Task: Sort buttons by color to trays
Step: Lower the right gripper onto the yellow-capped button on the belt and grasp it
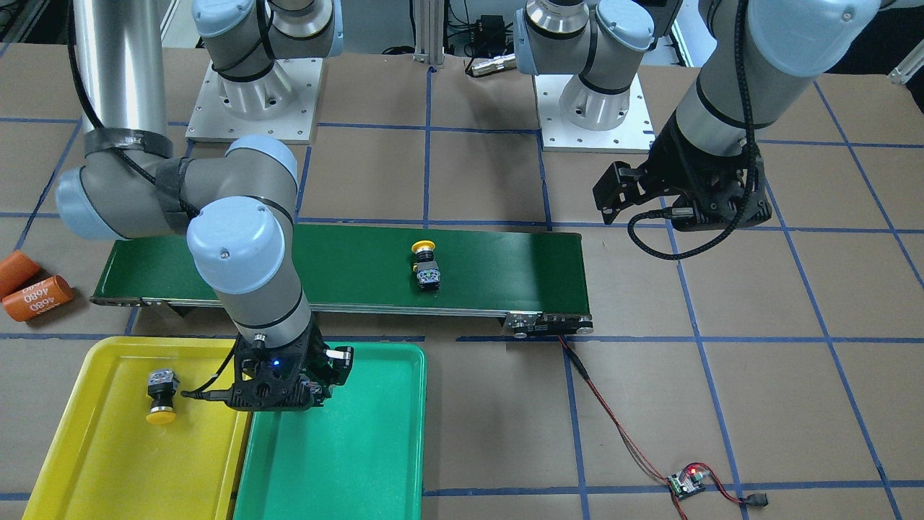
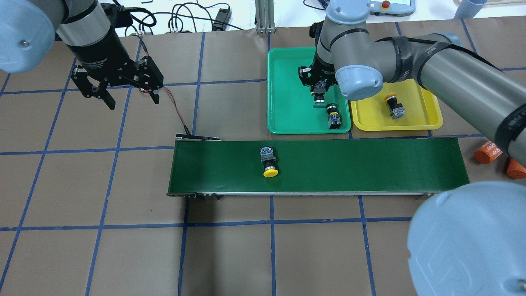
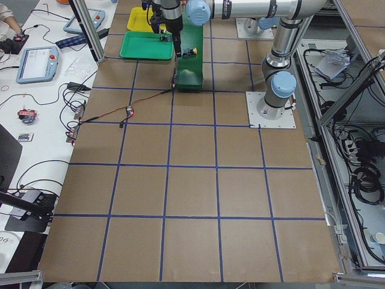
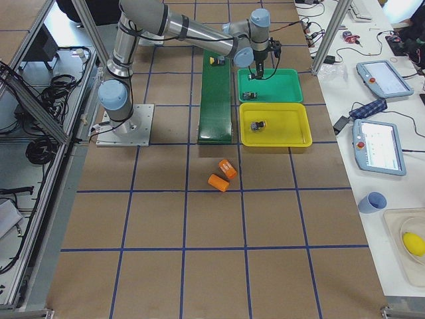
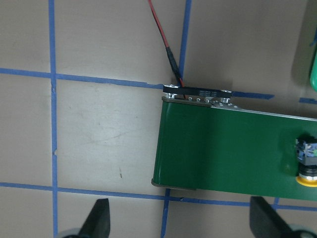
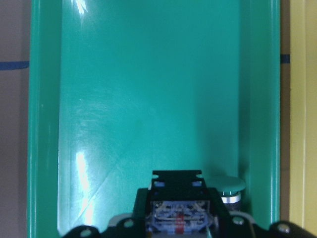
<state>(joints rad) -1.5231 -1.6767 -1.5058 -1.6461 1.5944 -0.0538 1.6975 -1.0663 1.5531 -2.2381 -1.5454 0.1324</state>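
Observation:
My right gripper (image 2: pixel 319 95) hangs over the right part of the green tray (image 2: pixel 287 119), shut on a green button (image 2: pixel 319 99) held cap down, its terminal block (image 6: pixel 178 208) facing the wrist camera. A second green button (image 2: pixel 334 118) lies beside it in that tray, cap (image 6: pixel 225 186) visible. One yellow button (image 2: pixel 395 106) lies in the yellow tray (image 2: pixel 427 119). Another yellow button (image 2: pixel 268 161) lies on the belt. My left gripper (image 2: pixel 133 102) is open and empty above the table, past the belt's left end.
The dark-green conveyor belt (image 2: pixel 349 164) runs across the middle, with the trays side by side beyond it. Two orange cylinders (image 1: pixel 36 297) lie off the belt's right end. A red-black cable (image 1: pixel 613 419) runs from the belt to a small circuit board (image 1: pixel 686 482).

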